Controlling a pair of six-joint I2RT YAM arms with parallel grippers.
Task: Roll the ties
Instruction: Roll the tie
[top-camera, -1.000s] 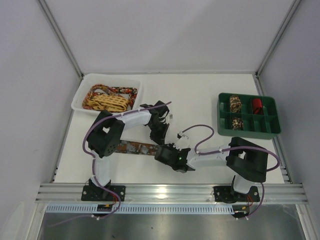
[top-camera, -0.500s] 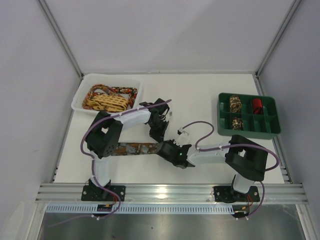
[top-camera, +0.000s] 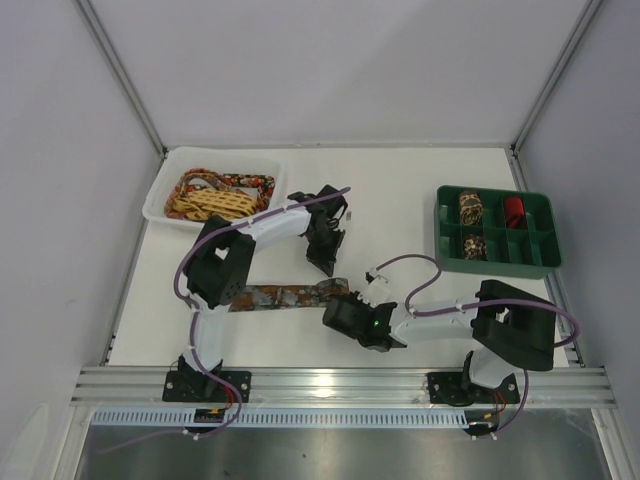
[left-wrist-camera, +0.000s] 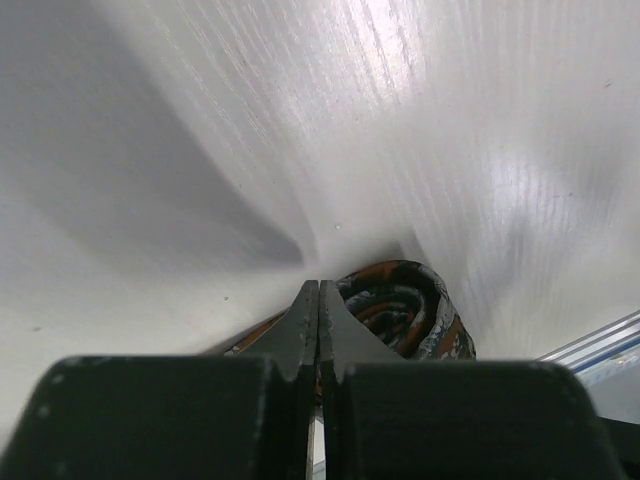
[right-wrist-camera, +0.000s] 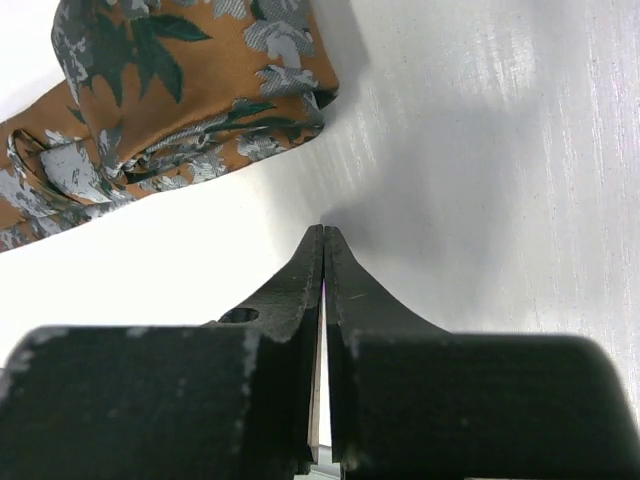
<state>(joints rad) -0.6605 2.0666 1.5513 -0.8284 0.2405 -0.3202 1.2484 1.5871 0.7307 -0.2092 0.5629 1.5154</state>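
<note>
Both closed, empty: left end effector beside the coiled brown floral tie, right end effector near its folds.

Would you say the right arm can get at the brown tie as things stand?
Probably yes: the right gripper, shut, sits just short of the tie, with only table between them; it would need to open first.

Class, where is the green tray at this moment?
Top view: the green tray sits at the table's right side, beyond the right arm, holding three rolled ties.
</note>
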